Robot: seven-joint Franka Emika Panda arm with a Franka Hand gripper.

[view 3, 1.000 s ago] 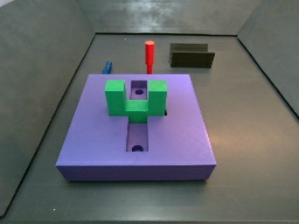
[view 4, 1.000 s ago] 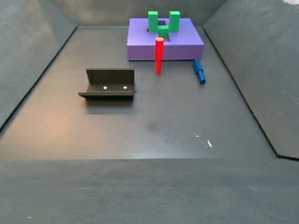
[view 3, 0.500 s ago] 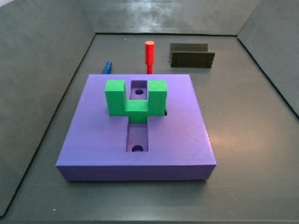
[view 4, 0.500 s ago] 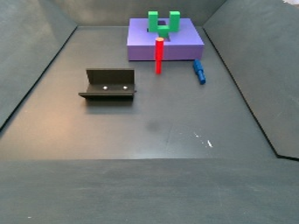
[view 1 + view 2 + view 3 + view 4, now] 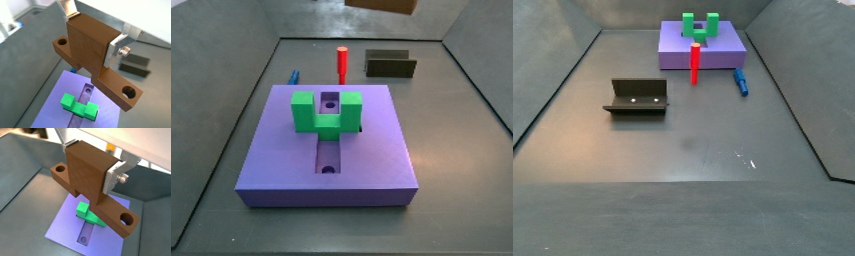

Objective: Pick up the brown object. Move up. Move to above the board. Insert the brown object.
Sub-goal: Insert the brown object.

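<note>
The two-finger gripper [image 5: 93, 35] hangs high above the floor with its flat silver plates clamped on the stem of the orange-brown T-shaped block [image 5: 97, 62], whose long bar with a round hole near each end runs crosswise under the fingers in both wrist views [image 5: 90, 185]; in a side view only a brown corner of that block [image 5: 385, 5] shows at the upper edge, over the far end of the floor; below it lies the large purple-blue square slab [image 5: 57, 100], its central groove with round holes partly filled by a green U-shaped block [image 5: 79, 106]; beyond the slab's far edge stand a red upright cylinder [image 5: 342, 62], a small blue piece [image 5: 293, 77] and a dark olive open box [image 5: 392, 64], each apart from the slab.
</note>
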